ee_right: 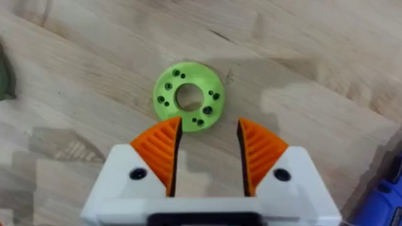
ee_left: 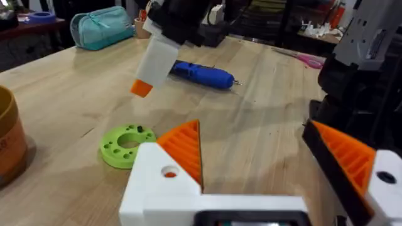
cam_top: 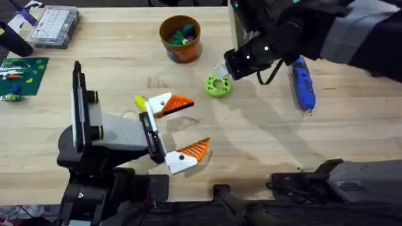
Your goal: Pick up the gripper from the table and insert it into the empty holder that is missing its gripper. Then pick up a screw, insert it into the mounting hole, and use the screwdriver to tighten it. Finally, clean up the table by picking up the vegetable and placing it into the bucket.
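Observation:
A lime-green ring is lying flat on the table. My right gripper hovers just over it, open, with the ring just beyond its orange pads and nothing between them. My left gripper stands open and empty near the table's front, facing the ring. The orange bucket stands at the back centre, with coloured pieces inside. The blue screwdriver lies to the right of the ring. The screw and the holder are out of view.
A clear compartment box sits at the back left, a green board at the left edge. The right arm spans the back right. A teal pouch lies on the far side of the table.

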Robot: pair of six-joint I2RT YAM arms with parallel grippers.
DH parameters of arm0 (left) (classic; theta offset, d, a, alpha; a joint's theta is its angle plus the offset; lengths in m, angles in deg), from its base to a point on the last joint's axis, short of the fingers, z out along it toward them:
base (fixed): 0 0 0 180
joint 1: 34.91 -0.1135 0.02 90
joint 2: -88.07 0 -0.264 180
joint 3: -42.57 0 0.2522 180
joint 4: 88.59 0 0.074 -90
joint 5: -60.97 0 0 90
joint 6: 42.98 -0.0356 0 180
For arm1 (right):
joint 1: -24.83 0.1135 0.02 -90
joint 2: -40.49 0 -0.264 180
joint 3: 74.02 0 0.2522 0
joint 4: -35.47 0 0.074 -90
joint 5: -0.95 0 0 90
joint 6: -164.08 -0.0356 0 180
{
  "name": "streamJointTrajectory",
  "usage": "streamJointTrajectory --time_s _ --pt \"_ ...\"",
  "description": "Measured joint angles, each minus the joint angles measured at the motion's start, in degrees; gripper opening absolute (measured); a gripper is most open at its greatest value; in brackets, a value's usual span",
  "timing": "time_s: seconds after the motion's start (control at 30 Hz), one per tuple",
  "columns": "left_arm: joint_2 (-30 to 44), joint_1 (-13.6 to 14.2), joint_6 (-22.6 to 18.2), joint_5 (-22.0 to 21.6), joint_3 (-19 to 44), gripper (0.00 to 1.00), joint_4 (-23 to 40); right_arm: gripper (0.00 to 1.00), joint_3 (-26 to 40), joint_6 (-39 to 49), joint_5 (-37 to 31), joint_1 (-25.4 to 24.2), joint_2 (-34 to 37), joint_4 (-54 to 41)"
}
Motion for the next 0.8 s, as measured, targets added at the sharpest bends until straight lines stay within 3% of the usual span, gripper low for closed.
streamJointTrajectory --time_s 0.8 --pt "0.0 0.0 0.0 0.0 0.0 0.986 0.0 0.526 -0.5 0.2 1.5 -1.2 7.9 3.6"
